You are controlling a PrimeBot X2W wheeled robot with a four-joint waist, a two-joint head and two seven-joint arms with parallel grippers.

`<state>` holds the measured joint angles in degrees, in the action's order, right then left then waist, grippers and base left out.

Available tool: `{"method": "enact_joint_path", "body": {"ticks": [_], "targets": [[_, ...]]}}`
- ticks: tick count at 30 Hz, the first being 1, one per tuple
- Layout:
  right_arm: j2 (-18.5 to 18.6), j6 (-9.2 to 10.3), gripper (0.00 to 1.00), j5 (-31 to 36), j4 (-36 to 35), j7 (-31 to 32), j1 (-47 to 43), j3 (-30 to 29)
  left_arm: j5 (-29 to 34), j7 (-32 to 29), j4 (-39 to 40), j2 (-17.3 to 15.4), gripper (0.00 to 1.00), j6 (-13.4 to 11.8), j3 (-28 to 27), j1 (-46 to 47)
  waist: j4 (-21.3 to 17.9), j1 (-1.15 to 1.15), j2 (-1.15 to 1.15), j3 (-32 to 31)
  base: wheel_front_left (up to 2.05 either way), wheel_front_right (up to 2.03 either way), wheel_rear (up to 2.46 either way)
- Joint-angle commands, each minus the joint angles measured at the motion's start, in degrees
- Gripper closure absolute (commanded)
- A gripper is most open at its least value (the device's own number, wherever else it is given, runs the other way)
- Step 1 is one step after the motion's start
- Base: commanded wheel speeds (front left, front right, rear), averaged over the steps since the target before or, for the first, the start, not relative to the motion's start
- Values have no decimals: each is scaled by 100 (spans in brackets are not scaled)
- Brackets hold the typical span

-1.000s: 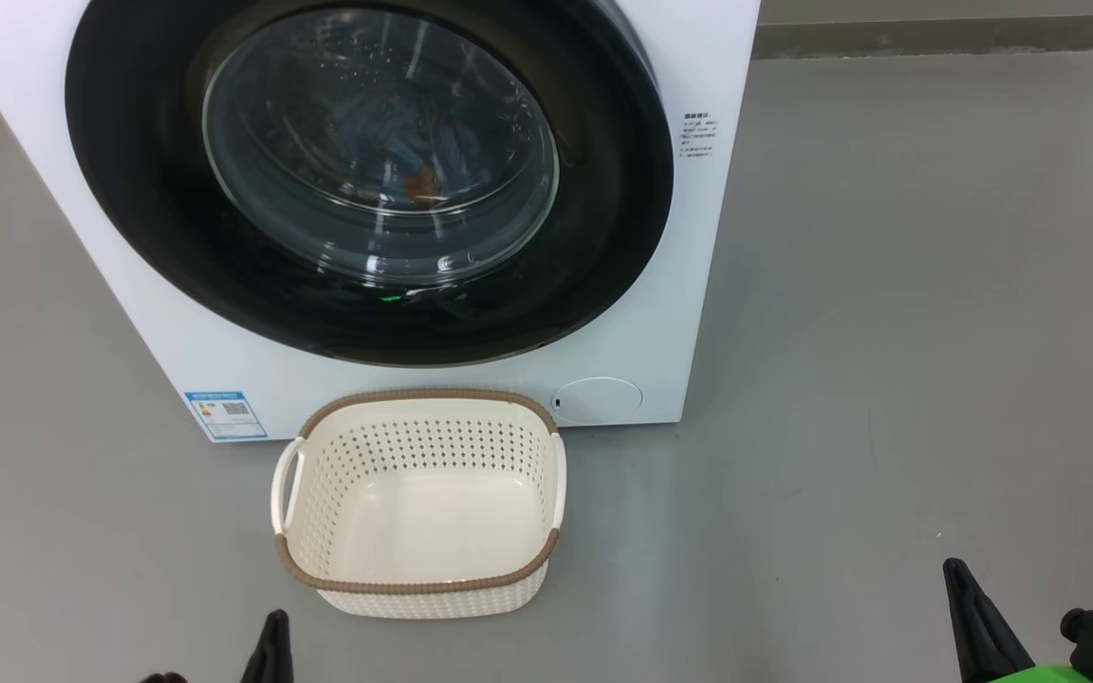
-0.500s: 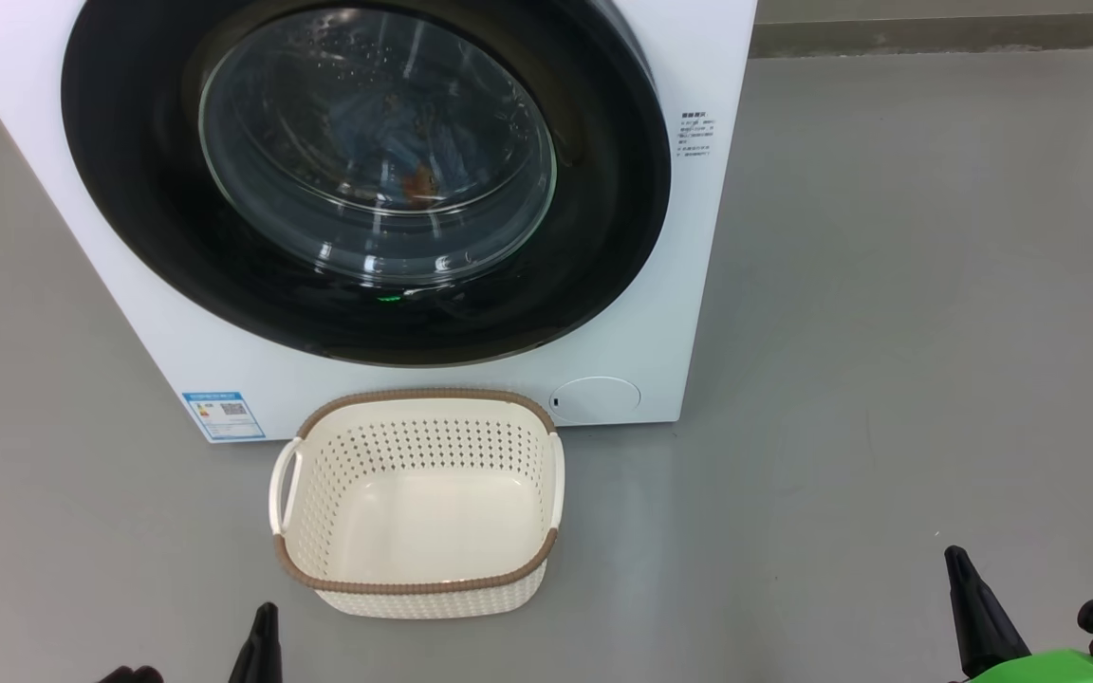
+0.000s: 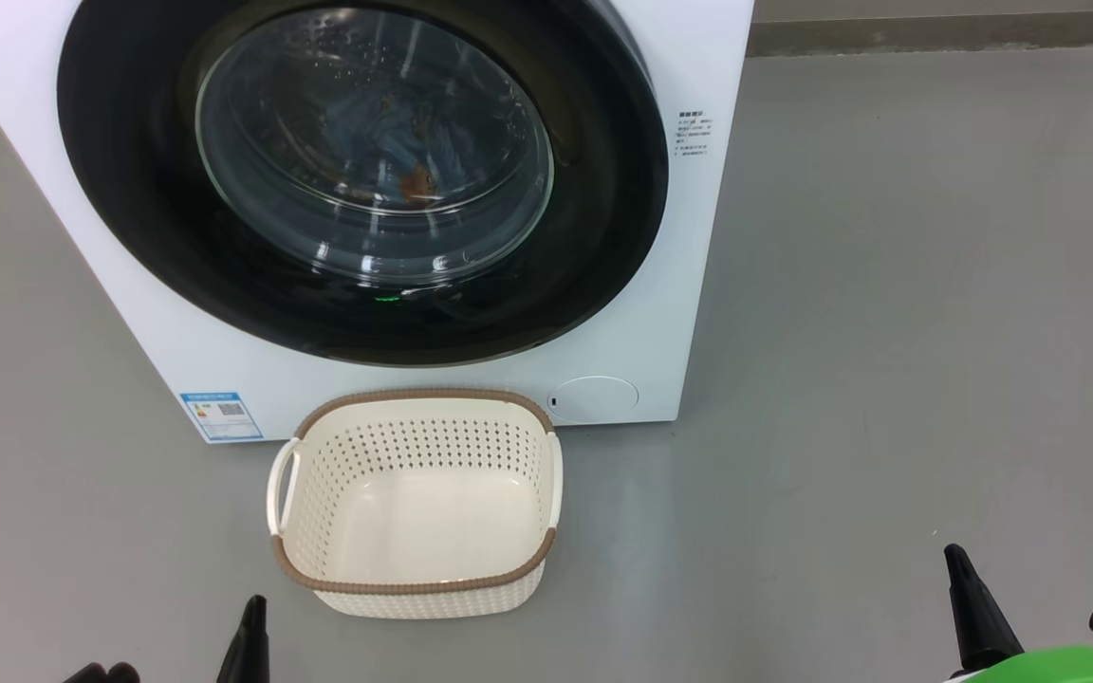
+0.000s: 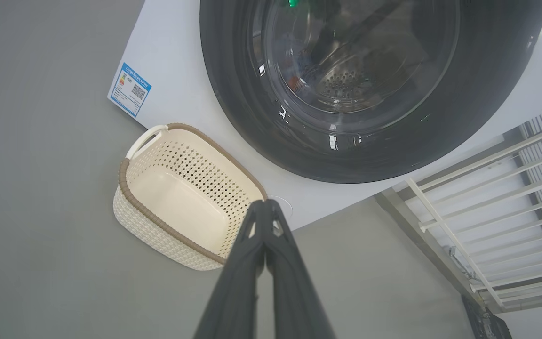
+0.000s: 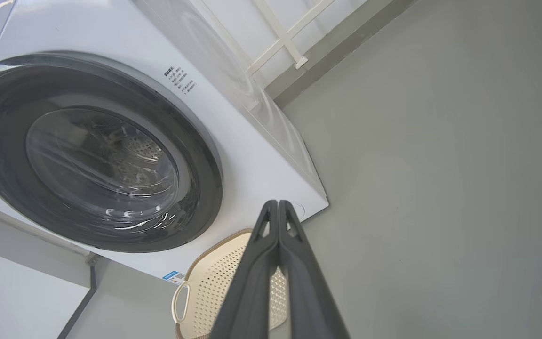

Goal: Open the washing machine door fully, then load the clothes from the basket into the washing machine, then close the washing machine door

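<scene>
The washing machine door (image 3: 371, 152) is seen shut, clothes (image 3: 409, 166) visible through it, basket (image 3: 414, 583) empty on the floor (image 3: 888, 285) in front. The left claw (image 3: 248, 645) and right claw (image 3: 973, 607) are pinched closed, nothing held. Door's probably stiff and glossy-slippery, best hooked at the rim edge.

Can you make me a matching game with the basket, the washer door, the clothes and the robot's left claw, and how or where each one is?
Things:
1. basket
2. washing machine door
3. clothes
4. left claw

How or where:
A. round, black-rimmed, closed
B. pinched shut, holding nothing
C. empty, on the floor
D. inside, seen through the glass

Pairs: 1-C, 2-A, 3-D, 4-B
</scene>
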<state>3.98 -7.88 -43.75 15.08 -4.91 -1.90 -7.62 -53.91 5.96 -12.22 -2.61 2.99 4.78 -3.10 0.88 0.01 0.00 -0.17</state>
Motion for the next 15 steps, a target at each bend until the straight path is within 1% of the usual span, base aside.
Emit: {"method": "enact_joint_path", "body": {"ticks": [1,15], "targets": [[52,18,100,-142,-127,39,289,53,-123,-20,98,-88,100,49,-139,261,-1,-1,0,0,0,0,0],[17,23,100,-1148,-122,275,400,65,-952,-248,40,-106,100,135,-309,400,-19,-1,0,8,0,0,0]]}}
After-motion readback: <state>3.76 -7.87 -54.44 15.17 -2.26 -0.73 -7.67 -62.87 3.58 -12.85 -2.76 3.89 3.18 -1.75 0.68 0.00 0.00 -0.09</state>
